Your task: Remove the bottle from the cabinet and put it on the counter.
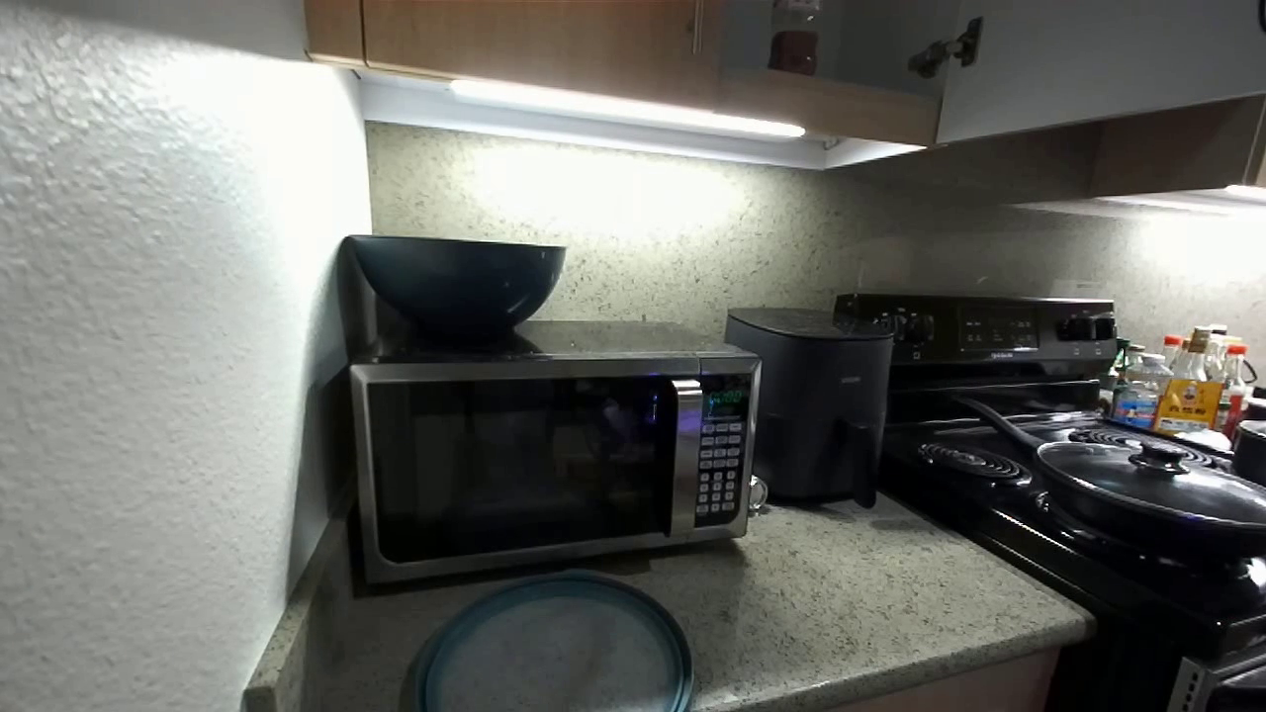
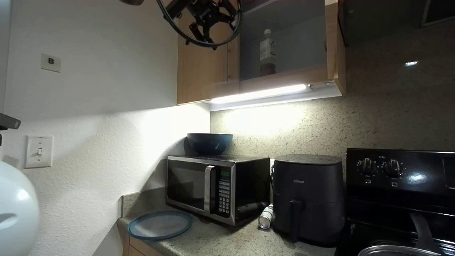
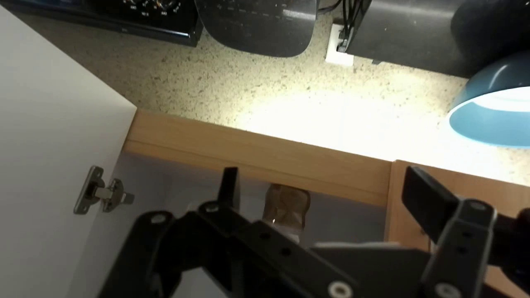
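Note:
The bottle (image 2: 268, 51) stands upright inside the open wooden cabinet (image 2: 202, 73), with a white cap, pale label and brown contents low down. In an exterior view only the bottle's lower part (image 1: 794, 44) shows above the shelf edge of the cabinet (image 1: 534, 35). My gripper (image 2: 214, 33) is in front of the cabinet, left of the bottle, near the top of the other exterior view. In the wrist view the gripper (image 3: 324, 182) is open with nothing between its fingers. The bottle's base (image 3: 286, 205) shows beyond the gap between the fingers; the gripper hides its upper part. The speckled counter (image 1: 860, 583) lies below.
The cabinet door (image 1: 1098, 69) stands open at the right. A microwave (image 1: 524, 465) with a dark bowl (image 1: 455, 282) on top and a black air fryer (image 1: 811, 405) stand under the cabinet. A round teal-rimmed lid (image 1: 559, 653) lies at the front. A stove (image 1: 979, 396) with a covered pan (image 1: 1157, 494) is right.

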{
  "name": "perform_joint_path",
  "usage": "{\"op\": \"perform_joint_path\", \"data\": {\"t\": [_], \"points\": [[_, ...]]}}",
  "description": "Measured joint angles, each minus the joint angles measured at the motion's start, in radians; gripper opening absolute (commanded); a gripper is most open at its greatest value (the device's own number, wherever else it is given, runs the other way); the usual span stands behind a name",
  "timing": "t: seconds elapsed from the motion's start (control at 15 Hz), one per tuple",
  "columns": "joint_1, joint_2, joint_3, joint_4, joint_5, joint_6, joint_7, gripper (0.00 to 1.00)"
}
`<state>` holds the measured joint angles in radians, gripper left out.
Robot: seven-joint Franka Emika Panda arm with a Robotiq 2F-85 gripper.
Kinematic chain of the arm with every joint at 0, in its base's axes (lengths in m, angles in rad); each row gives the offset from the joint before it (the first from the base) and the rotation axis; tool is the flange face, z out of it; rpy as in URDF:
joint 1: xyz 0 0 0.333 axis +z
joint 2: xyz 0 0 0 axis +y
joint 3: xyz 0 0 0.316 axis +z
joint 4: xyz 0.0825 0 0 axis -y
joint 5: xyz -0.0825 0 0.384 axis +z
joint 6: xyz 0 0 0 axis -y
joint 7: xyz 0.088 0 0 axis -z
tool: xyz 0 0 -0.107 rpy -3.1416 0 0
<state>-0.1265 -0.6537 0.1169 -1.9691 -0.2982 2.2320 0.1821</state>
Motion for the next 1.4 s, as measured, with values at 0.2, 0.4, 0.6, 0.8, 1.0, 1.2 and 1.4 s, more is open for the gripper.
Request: {"op": "perform_joint_path", "data": {"t": [0.2, 0.4, 0.6, 0.8, 1.0, 1.2, 1.4], "points": [[-0.03, 0.105, 0.006, 0.1, -0.039, 0.009, 0.002, 1.0], [-0.048, 0.141, 0.014, 0.137, -0.058, 0.008, 0.004, 1.0], [-0.051, 0.14, 0.019, 0.142, -0.059, 0.004, 0.004, 1.0], [-0.05, 0.143, 0.018, 0.145, -0.059, 0.006, 0.004, 1.0], [-0.05, 0.185, 0.008, 0.191, -0.059, 0.04, 0.003, 1.0], [-0.048, 0.28, -0.008, 0.296, -0.059, 0.084, -0.009, 1.0], [-0.033, 0.395, -0.02, 0.431, -0.059, 0.103, -0.04, 1.0]]}}
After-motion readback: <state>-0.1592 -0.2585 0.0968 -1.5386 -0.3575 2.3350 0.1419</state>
